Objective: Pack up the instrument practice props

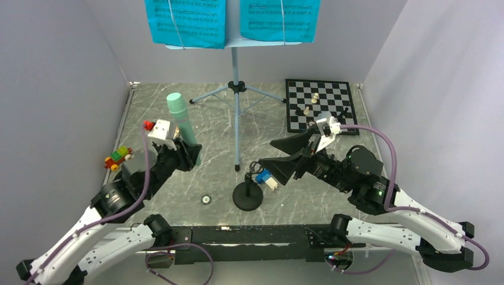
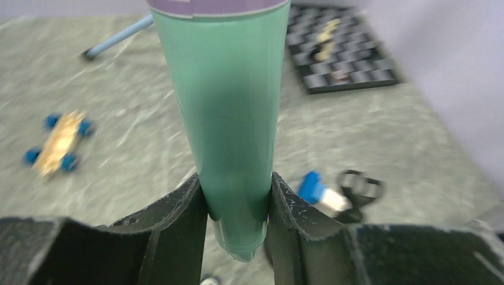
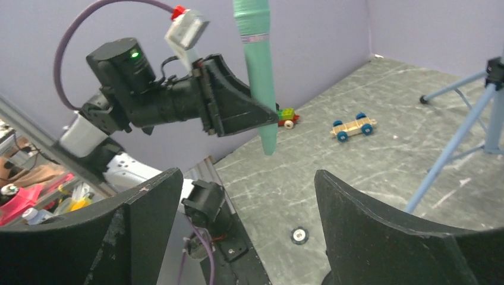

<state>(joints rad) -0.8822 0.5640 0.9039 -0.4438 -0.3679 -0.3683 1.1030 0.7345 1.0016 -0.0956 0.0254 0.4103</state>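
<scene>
Atop the music stand [image 1: 235, 66], cyan pages [image 1: 185, 22] bear tiny printed notation.

The microphone [image 2: 229, 119] head is cut off above the left end effector [image 2: 238, 191]; the chessboard [image 2: 342, 50] and car [image 2: 59, 142] beyond it are blurred.

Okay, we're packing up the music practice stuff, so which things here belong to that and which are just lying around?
Belongs to the job: mint-green toy microphone, pale-blue music stand, two cyan sheet-music pages, black round-based mic stand.
Just lying about: chessboard with its pieces, multicoloured toy car, wooden car with blue wheels, blue-white block.
</scene>
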